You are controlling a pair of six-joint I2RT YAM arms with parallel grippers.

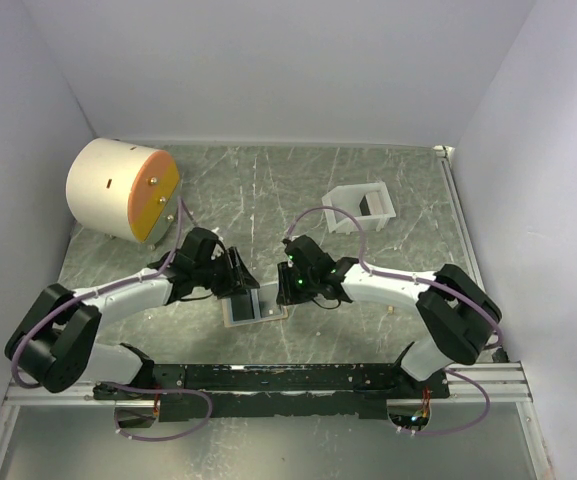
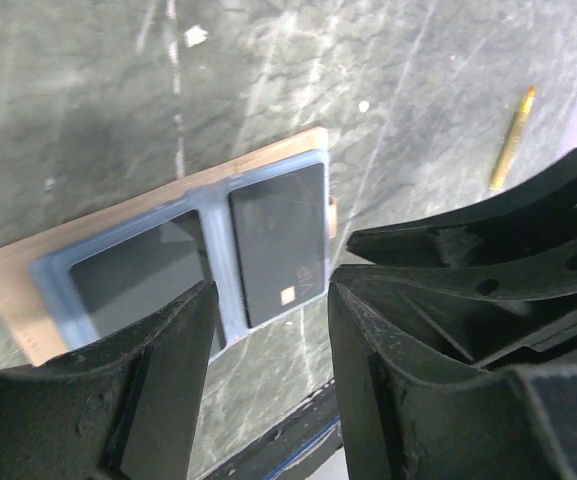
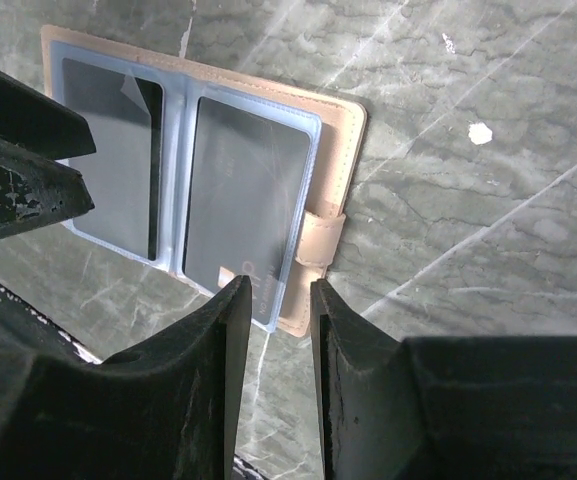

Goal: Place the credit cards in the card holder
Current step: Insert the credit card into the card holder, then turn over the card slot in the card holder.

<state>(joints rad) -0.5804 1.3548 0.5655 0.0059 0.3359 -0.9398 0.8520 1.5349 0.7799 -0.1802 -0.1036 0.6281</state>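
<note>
The tan card holder (image 1: 280,313) lies open and flat on the marbled table between my two grippers. Its pale blue pockets hold two dark credit cards, side by side: one card (image 2: 276,240) with a small orange chip, the other card (image 2: 133,270) to its left. In the right wrist view the holder (image 3: 343,150) shows its snap tab, with both cards (image 3: 243,195) (image 3: 108,150) inside the sleeves. My left gripper (image 2: 271,285) hovers open over the holder's far edge, nothing between its fingers. My right gripper (image 3: 280,285) stands open by a narrow gap above the holder's corner, gripping nothing.
A big cream cylinder with an orange face (image 1: 123,188) lies at the back left. A white box-like tray (image 1: 360,208) stands at the back right. A thin yellow stick (image 2: 513,140) lies on the table. The black base rail (image 1: 298,378) runs along the near edge.
</note>
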